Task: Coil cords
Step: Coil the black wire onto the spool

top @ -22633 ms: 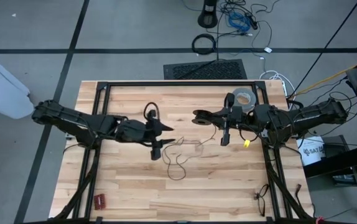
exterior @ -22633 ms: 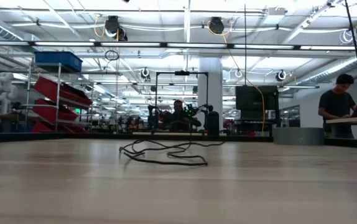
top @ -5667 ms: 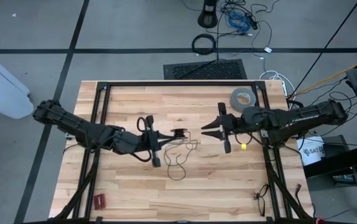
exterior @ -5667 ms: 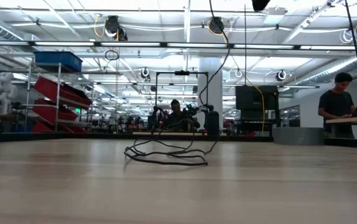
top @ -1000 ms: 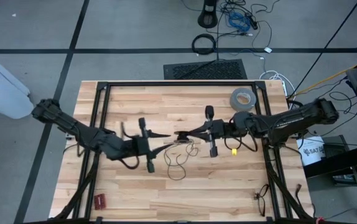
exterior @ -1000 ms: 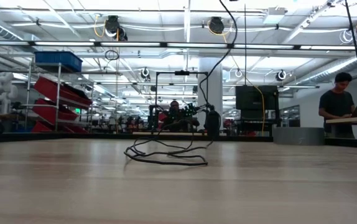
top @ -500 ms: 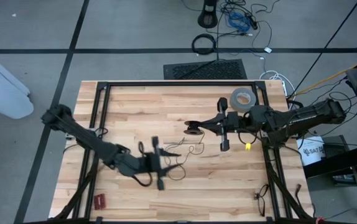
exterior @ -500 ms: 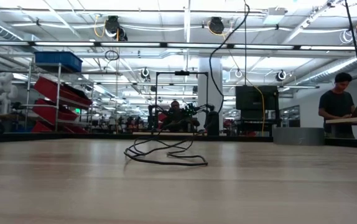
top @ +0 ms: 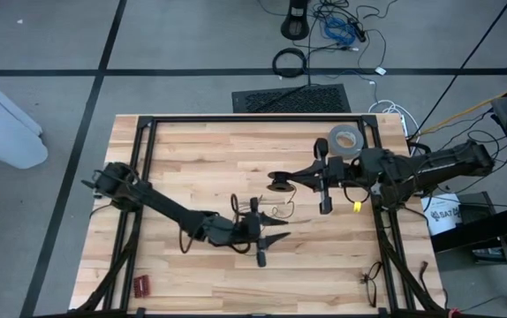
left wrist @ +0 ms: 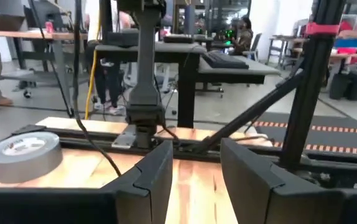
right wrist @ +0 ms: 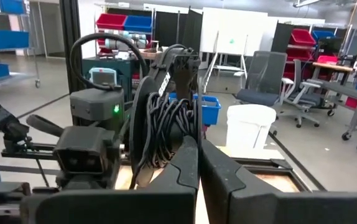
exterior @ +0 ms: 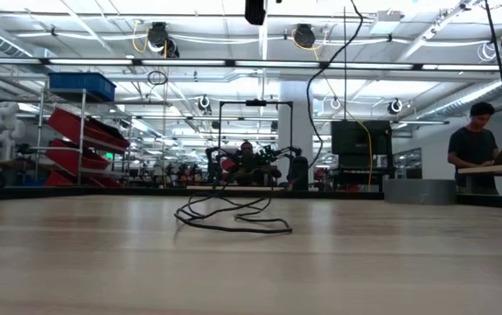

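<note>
1. High view: the left gripper sits low of centre in the frame, fingers apart and holding nothing I can see. The right gripper is at centre, slightly right, fingers clenched on the rim of a dark spool, with the cord wound on it. The loose rest of the wire lies in small loops on the table just below that spool, between the two grippers. A grey tape roll rests at the upper right of the table, untouched.

2. Low view: the loose loops of the cord lie flat at frame centre, and one strand rises from them to the top edge, right of centre, toward a gripper out of frame.

3. Left wrist view: the left gripper at bottom centre shows an empty gap between its fingers; the tape roll is at lower left.

4. Right wrist view: the right gripper is pinched shut at lower centre, with the cord wound in several turns on the spool at the tips.

5. Step, as a judgement: mid-coil, one end anchored and partly wound, slack still on the table. Next move likely needs the left gripper to reach the loose loops just above it in the high view, pinch the thin wire and feed another turn around the right gripper's spool without tugging it free.
</note>
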You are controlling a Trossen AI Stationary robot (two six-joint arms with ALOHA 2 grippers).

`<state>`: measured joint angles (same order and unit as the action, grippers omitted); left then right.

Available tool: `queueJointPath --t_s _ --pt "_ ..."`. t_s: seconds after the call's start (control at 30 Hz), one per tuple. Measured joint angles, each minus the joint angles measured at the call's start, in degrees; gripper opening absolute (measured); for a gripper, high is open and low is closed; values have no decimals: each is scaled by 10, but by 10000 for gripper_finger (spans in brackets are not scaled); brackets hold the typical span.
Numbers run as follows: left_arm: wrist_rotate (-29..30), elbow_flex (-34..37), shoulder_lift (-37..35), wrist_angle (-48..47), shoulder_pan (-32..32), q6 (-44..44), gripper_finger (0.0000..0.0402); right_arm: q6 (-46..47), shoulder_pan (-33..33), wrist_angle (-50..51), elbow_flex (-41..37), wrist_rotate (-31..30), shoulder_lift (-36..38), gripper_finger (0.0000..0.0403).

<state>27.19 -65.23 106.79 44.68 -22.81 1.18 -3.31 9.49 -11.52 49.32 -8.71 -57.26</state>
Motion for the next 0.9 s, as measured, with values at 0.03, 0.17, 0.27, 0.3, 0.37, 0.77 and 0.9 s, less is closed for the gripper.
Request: queueJointPath --t_s 0.03,0.17,0.27,0.3,0.37,0.77,0.9 --pt "2 0 4 8 0 0 141 4 0 5 0 0 3 0" --pt "15 12 6 1 7 0 141 11 0 24 0 0 15 0" --pt "16 29 7 20 22 0 141 12 0 32 0 0 23 0" --pt "10 33 7 28 30 0 141 11 0 33 0 0 26 0" --pt "-23 34 9 33 48 1 141 10 0 34 0 0 28 0" --pt "-75 35 54 79 85 -18 141 16 0 52 0 0 27 0" --pt "-82 34 54 80 85 -16 141 16 0 52 0 0 27 0"
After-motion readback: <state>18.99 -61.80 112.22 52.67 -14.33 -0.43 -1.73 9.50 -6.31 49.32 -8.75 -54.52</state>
